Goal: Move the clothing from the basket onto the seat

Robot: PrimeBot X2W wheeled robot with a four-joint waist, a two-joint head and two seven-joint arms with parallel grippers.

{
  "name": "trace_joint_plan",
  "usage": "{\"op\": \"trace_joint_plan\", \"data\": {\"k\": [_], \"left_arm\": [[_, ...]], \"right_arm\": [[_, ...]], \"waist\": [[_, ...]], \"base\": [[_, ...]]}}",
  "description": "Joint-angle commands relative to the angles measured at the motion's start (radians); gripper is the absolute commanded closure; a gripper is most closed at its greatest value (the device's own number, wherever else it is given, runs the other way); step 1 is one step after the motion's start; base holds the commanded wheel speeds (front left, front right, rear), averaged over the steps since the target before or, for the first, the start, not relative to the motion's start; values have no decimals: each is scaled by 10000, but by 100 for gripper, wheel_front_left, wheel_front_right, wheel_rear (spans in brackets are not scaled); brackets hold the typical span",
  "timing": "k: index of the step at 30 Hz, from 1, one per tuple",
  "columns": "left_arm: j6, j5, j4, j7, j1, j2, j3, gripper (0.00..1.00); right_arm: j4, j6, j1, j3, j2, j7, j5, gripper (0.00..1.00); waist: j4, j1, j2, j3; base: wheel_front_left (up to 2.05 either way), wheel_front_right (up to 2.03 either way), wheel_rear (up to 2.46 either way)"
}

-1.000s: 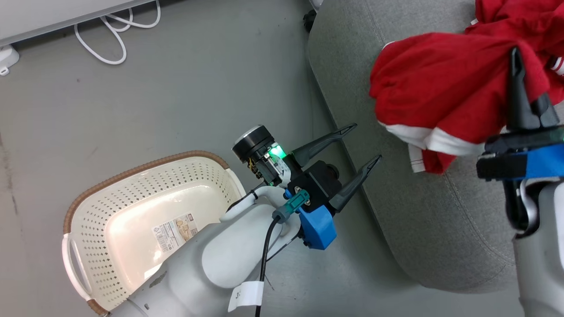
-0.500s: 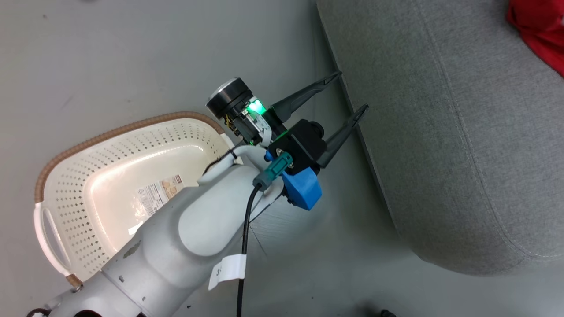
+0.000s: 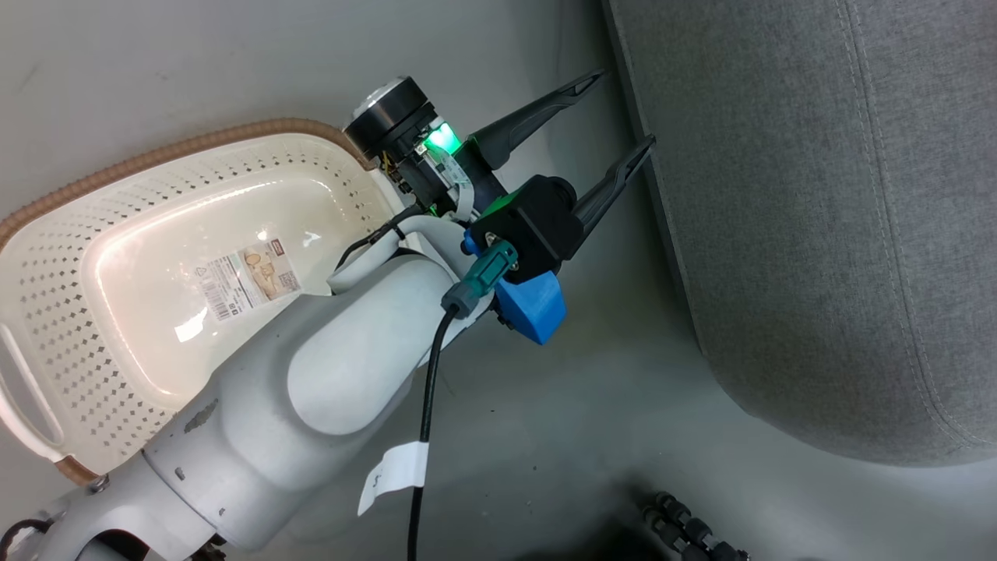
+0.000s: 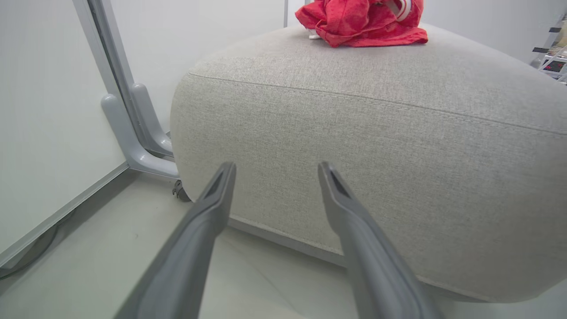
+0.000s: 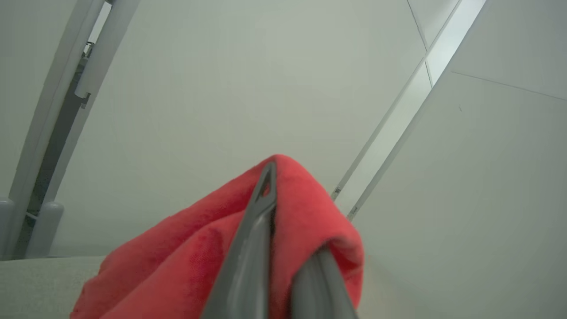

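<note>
One red garment (image 4: 359, 22) lies on the seat (image 4: 354, 133), and the right gripper (image 5: 296, 208), jaws pressed together, pinches a second garment (image 5: 177, 248), seemingly above it. The head camera has tipped downward since a moment ago, and the basket (image 3: 70, 312) shows bare beside the left gripper (image 3: 621, 109), which is spread wide and holds nothing; the pinched garment is not over the basket yet

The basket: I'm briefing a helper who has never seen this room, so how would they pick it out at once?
Start at the large light-grey seat; on the grey floor beside it, past the robot's open left hand, sits the basket. It is cream-white plastic with perforated sides, a brown woven-look rim and a printed label on its base, unlike anything near it.
</note>
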State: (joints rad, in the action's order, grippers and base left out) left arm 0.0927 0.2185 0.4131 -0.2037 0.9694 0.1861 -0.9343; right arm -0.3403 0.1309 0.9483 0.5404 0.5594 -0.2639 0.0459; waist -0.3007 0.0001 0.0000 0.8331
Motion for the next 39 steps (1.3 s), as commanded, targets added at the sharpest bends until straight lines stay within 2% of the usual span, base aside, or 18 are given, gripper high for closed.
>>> {"op": "trace_joint_plan", "data": {"k": [1, 10, 17, 21, 22, 23, 24, 39], "left_arm": [[-26, -59, -156, 58, 152, 82, -36, 0], [-84, -16, -486, 234, 138, 253, -129, 0], [-173, 52, -611, 309, 134, 402, -171, 0], [-207, 94, -590, 287, 61, 467, -166, 0], [-230, 101, -572, 260, 13, 476, -167, 0], [-233, 130, -556, 221, -38, 475, -170, 0], [-253, 169, -524, 166, -90, 476, -172, 0], [-640, 1003, 205, -567, -1307, -54, 257, 0]], "right_arm": [[-180, -2, -255, 137, -274, -6, -67, 100], [-1036, -1, -1018, 68, -1359, -5, -286, 100], [-1975, -2, -977, -136, -1644, -6, -364, 100], [-2040, -2, -988, -83, -1622, -6, -284, 100], [-1975, -2, -1052, -78, -1648, -6, -285, 58], [-1931, -1, -1174, -79, -1692, -6, -281, 4], [-1883, -2, -1292, -80, -1750, -6, -255, 0], [-11, -1, -4639, -251, -2439, -7, -398, 0]], "waist": [[-51, -1, 0, 207], [53, -1, 0, 432], [169, -1, 0, 482], [138, -1, 0, 382], [120, -1, 0, 308], [101, -1, 0, 217], [81, -1, 0, 105], [60, -1, 0, -2710]], "base": [[0, 0, 0], [0, 0, 0], [0, 0, 0], [0, 0, 0], [0, 0, 0], [0, 0, 0], [0, 0, 0], [0, 0, 0]]}}
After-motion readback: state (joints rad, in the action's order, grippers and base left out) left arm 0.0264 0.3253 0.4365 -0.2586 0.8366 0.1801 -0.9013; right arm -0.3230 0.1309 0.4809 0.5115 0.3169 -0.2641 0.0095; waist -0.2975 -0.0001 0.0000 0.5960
